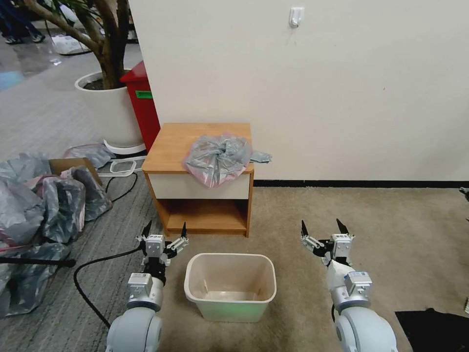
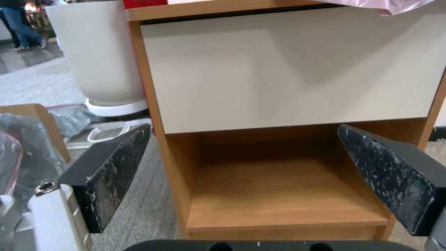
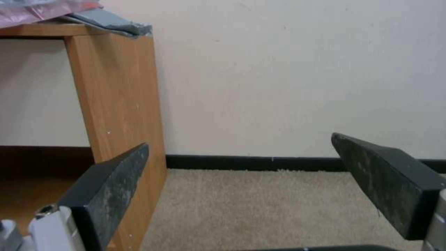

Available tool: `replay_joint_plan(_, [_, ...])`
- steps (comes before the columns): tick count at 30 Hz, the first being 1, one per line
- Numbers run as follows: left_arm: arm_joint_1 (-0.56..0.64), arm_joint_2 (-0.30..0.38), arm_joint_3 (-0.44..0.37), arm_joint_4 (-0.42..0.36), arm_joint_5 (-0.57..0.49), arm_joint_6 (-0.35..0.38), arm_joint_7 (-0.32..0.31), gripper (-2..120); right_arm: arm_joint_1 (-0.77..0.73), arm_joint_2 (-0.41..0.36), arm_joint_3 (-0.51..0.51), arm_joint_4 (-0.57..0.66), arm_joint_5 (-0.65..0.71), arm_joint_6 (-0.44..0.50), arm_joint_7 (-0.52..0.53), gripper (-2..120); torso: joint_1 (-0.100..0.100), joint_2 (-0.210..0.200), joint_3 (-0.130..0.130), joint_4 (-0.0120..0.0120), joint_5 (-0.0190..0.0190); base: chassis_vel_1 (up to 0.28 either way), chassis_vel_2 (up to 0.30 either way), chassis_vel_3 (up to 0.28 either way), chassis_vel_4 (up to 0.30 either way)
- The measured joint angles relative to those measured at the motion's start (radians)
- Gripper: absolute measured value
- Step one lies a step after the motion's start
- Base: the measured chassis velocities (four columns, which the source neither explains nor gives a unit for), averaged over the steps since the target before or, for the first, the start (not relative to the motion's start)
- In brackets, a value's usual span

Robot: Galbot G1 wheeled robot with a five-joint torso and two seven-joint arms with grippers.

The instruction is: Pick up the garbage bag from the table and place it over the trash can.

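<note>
Left gripper (image 1: 165, 229) hangs low at the front left corner of the table (image 1: 168, 146), fingers spread wide, empty; its wrist camera looks straight into the open shelf compartment under the white drawer front (image 2: 297, 69). Right gripper (image 1: 323, 227) mirrors it on the other side, over bare carpet beyond the table's right side panel, fingers likewise spread, nothing between them. Both sit well below the tabletop, level with the shelf – reads as a ready stance, not yet a reach.

Between the two arms, on the floor just in front of the table: the trash can (image 1: 229, 286), upright, mouth open, unlined. Placed there, it is handy for both arms to pull a bag over its rim.

Garbage bag (image 1: 218, 157) lies bunched on the tabletop's right front, gathered to a knot at centre, pink edge drooping over the drawer front, a grey tail off the right side toward the wall. Untouched.

Off left: heap of grey bags (image 1: 44, 205) with a cardboard box, black cable, red bin (image 1: 142, 105), white planter (image 1: 110, 107) – not in play
</note>
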Motion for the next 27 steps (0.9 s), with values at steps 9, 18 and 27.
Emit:
replay_joint_plan(9, [0.0, 0.0, 0.0, 0.0, 0.0, 0.0, 0.0, 100, 0.0, 0.0, 0.0, 0.0, 0.0, 0.0, 0.0, 100, 0.0, 0.0, 0.0, 0.0, 0.0, 0.0, 0.0, 0.0, 0.0])
replay_joint_plan(18, [0.0, 0.0, 0.0, 0.0, 0.0, 0.0, 0.0, 100, 0.0, 0.0, 0.0, 0.0, 0.0, 0.0, 0.0, 100, 0.0, 0.0, 0.0, 0.0, 0.0, 0.0, 0.0, 0.0, 0.0])
replay_joint_plan(27, [0.01, 0.003, -0.003, -0.014, -0.006, 0.004, 0.0, 100, -0.011, 0.002, -0.006, 0.036, 0.012, -0.017, 0.007, 100, 0.0, 0.0, 0.0, -0.0002, 0.0, 0.0, 0.0, 0.0, 0.0])
